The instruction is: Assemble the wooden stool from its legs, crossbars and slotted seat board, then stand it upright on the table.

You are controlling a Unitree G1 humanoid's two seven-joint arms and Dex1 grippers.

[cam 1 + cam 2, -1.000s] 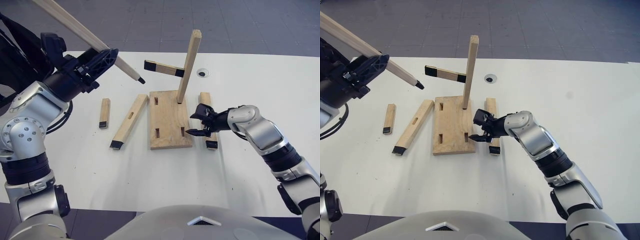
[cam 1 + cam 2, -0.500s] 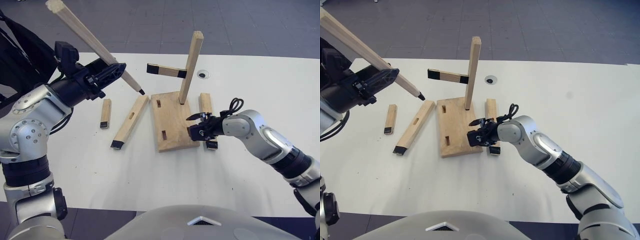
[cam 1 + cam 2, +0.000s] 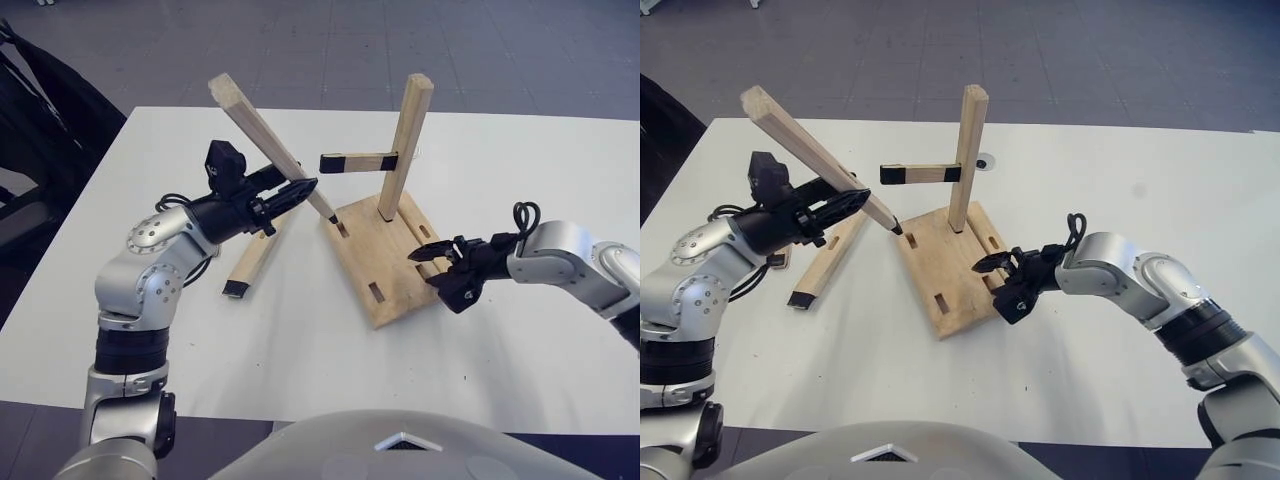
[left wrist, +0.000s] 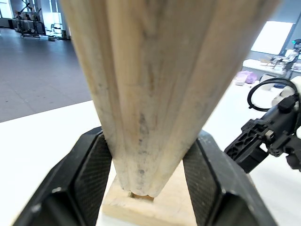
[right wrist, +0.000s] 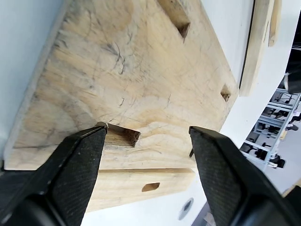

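seat board: lies flat on the white table, turned at a diagonal, slots facing up. one leg stands upright in a slot at the board's far side. a crossbar juts from it sideways toward the robot's left, with its black-tipped end free in the air.

second leg: tilted, upper end high to the left. its dark lower tip meets the board at a slot near the left corner; whether it has entered the slot cannot be told. the left gripper is clamped on this leg low down, a pad on either side.

right gripper: at the board's right edge, jaws apart. one fingertip is at the mouth of a slot; contact cannot be told.

third leg: flat on the table just left of the board, black end nearest the robot. a further slotted piece lies just past the board's edge.
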